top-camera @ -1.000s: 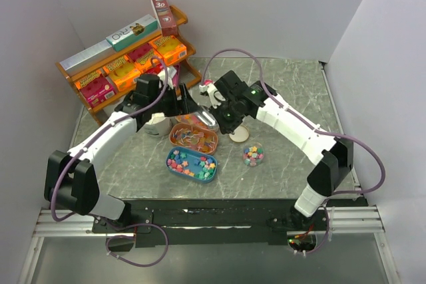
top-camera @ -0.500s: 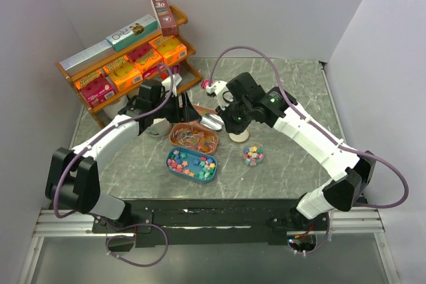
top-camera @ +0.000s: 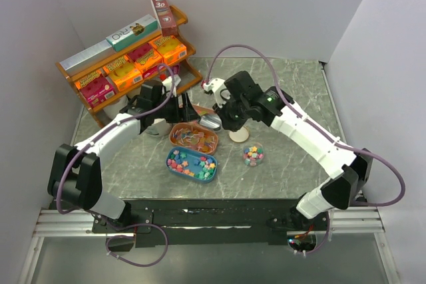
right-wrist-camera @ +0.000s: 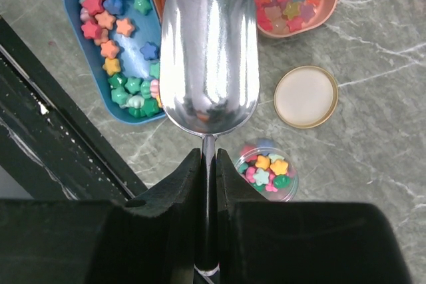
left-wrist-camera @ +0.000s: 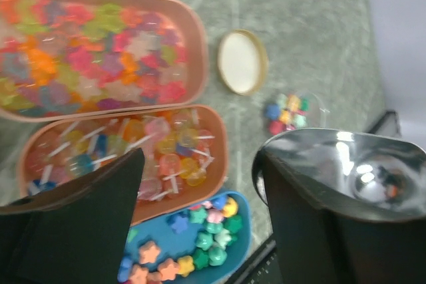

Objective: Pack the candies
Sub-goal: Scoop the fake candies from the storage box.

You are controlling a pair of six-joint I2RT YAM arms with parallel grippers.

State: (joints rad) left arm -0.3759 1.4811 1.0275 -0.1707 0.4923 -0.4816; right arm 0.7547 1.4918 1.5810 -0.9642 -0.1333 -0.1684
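The candies are small star-shaped sweets in mixed colours. Some lie in a blue tray (top-camera: 192,164) (right-wrist-camera: 116,41) (left-wrist-camera: 200,247), some in a small clear jar (top-camera: 253,155) (right-wrist-camera: 267,169) (left-wrist-camera: 287,112). My right gripper (top-camera: 224,114) (right-wrist-camera: 210,157) is shut on the handle of a metal scoop (top-camera: 212,122) (right-wrist-camera: 210,58), whose bowl hangs over the trays and looks empty. My left gripper (top-camera: 188,108) (left-wrist-camera: 198,161) stands open just left of the scoop, with nothing between its fingers. In the left wrist view the scoop's bowl (left-wrist-camera: 353,164) shows by the right finger.
Two pink trays (top-camera: 194,138) (left-wrist-camera: 200,51) hold translucent stars and lollipops. The jar's round lid (top-camera: 238,135) (right-wrist-camera: 306,96) lies flat beside the jar. A wooden shelf (top-camera: 126,64) with orange and pink boxes stands at the back left. A white cup (top-camera: 158,126) sits under my left arm.
My right arm's elbow has swung out to the right and its wrist has turned, with the scoop still over the trays. My left arm has barely shifted.
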